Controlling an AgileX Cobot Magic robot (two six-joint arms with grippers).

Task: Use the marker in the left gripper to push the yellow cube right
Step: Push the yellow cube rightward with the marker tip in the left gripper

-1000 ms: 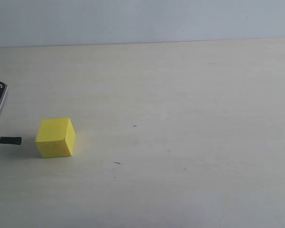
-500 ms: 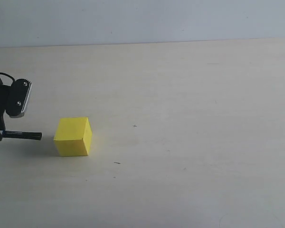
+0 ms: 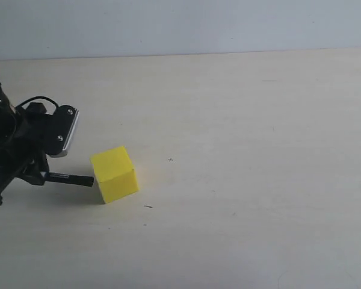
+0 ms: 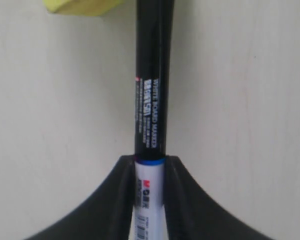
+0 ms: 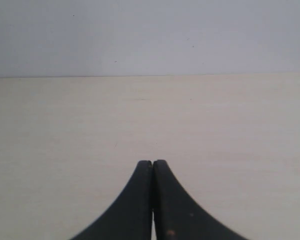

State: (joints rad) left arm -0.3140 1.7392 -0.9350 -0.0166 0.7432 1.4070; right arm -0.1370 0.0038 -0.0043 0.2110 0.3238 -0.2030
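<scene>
The yellow cube [image 3: 114, 174] sits on the pale table at the left, turned a little off square. The marker [image 3: 69, 178] lies level and its black tip touches the cube's left face. My left gripper [image 3: 41, 176] is shut on the marker's white barrel, with its silver-edged plate [image 3: 67, 132] above. In the left wrist view the marker [image 4: 152, 100] runs from the dark jaws to the yellow cube [image 4: 82, 6] at the frame's edge. My right gripper [image 5: 152, 162] is shut with nothing in it and shows only in its own wrist view.
The pale table [image 3: 240, 150] stretches right of the cube up to a grey wall [image 3: 180, 27]. A small dark speck [image 3: 148, 206] lies just right of the cube. The right wrist view shows only bare table and wall.
My left gripper has come in from the left edge, moving right with the marker. The cube has slid right ahead of the tip and has turned a little.
</scene>
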